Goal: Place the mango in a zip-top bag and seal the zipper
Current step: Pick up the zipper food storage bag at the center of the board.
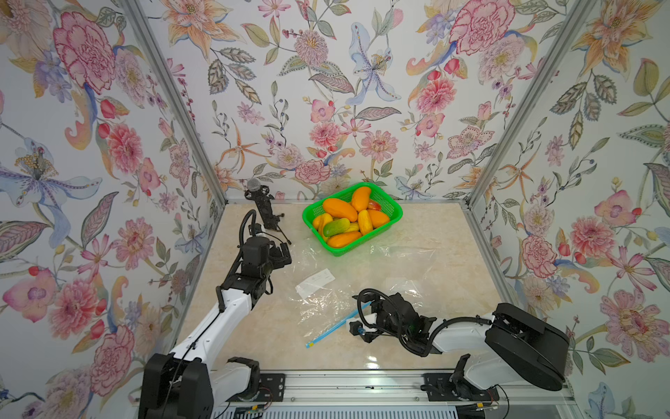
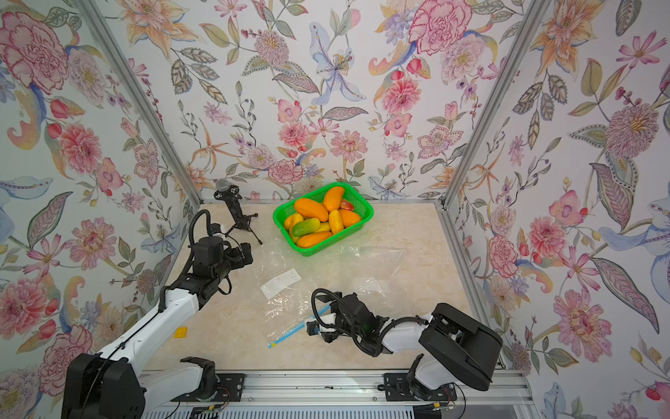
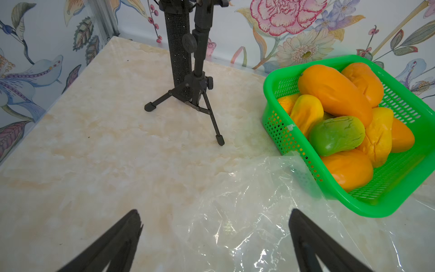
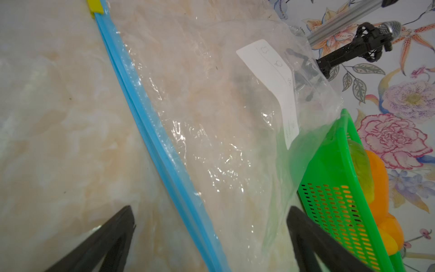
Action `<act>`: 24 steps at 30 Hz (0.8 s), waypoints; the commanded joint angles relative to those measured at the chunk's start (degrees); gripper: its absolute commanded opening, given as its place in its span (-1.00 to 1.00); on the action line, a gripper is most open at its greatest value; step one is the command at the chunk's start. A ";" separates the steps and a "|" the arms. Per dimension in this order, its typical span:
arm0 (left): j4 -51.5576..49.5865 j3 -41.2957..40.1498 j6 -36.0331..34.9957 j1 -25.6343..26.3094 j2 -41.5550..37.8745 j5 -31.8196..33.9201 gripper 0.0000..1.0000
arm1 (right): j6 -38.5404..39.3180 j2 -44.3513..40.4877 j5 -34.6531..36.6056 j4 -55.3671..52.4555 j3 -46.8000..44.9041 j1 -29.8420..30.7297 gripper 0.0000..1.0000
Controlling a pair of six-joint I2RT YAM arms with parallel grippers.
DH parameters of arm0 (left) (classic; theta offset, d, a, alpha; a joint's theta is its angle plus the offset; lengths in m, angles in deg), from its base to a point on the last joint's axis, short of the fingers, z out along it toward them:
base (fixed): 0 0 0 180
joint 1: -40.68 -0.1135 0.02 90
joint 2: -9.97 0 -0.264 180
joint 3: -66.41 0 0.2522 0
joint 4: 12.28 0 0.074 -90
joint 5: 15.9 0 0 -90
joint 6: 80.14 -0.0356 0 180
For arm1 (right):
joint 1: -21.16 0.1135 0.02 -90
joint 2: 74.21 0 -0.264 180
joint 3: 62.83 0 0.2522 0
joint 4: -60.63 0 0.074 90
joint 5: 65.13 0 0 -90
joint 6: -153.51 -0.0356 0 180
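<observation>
Several orange and yellow mangoes (image 1: 339, 209) and a green one (image 3: 336, 135) lie in a green basket (image 1: 398, 214) at the back of the table. The clear zip-top bag (image 1: 326, 301) lies flat in the middle, one corner up against the basket's side. Its blue zipper (image 4: 150, 131), with a yellow slider (image 4: 95, 7) at one end, faces the front. My left gripper (image 3: 215, 212) is open and empty, well above the bag's far left part. My right gripper (image 4: 210, 209) is open and empty, straddling the zipper (image 1: 333, 328) from above.
A black microphone on a small tripod (image 1: 263, 206) stands at the back left, close to my left arm. A white label (image 1: 315, 281) shows on the bag. A small yellow piece (image 2: 180, 332) lies near the front left. Floral walls close in three sides.
</observation>
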 commanded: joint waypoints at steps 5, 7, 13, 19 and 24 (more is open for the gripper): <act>3.72 -2.49 1.52 0.51 1.75 -2.03 0.98 | 3.73 4.18 4.31 5.25 3.03 0.59 1.00; 4.35 -3.18 1.75 0.53 2.19 -2.19 0.99 | 3.65 5.06 4.20 5.10 3.73 0.65 1.00; 4.96 -3.91 1.67 0.52 3.68 -2.63 0.98 | 2.47 6.81 2.88 5.24 5.83 -0.21 0.92; 4.62 -4.20 1.00 0.51 4.17 -2.15 0.99 | 1.56 7.25 0.20 0.42 8.27 -1.00 0.81; 4.98 -4.48 0.92 0.49 4.93 -2.15 0.98 | 1.05 7.51 -0.06 -0.70 9.23 -2.54 0.81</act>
